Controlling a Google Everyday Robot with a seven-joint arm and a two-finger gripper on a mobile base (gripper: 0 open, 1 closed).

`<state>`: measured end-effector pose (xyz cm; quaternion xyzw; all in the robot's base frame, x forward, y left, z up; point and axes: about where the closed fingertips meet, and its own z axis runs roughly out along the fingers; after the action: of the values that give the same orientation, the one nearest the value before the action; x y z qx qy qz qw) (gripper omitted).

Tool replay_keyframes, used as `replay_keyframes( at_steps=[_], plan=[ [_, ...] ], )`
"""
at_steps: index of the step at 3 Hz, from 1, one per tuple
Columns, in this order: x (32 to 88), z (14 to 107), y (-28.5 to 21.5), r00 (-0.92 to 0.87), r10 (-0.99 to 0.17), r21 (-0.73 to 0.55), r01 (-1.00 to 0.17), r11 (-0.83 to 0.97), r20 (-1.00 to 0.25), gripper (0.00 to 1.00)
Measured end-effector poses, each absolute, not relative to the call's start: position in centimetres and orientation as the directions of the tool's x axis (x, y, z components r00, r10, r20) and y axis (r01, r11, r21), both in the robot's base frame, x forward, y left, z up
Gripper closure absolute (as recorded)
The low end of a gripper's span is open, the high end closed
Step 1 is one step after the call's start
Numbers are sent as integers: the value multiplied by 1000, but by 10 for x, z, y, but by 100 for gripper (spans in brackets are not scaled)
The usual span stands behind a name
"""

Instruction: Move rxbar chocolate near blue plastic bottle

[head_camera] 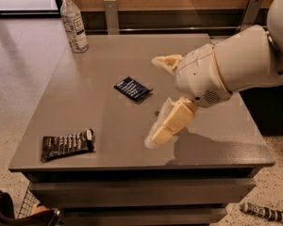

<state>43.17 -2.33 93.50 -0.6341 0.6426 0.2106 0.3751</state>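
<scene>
The rxbar chocolate point(67, 144), a long black-brown wrapper with white lettering, lies flat near the table's front left corner. The blue plastic bottle point(74, 22), clear with a white cap and pale label, stands upright at the far left corner. My gripper point(156, 100) hangs over the middle right of the table, its two cream fingers point(170, 121) spread wide apart and holding nothing. It is well to the right of the bar and far from the bottle.
A small navy-blue packet point(132, 88) with white lines lies near the table's middle, just left of my gripper. The grey table point(104, 55) has a wooden wall behind it. A striped object point(266, 213) lies on the floor at the lower right.
</scene>
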Motion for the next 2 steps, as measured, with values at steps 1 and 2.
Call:
replay_keyframes(
  at_steps=[1,2],
  plan=[
    [432,934,-21,90,-653,-204,-974,101,-752,0],
    [432,920,1,125,-613,-191,-981,43,-780,0]
  ],
)
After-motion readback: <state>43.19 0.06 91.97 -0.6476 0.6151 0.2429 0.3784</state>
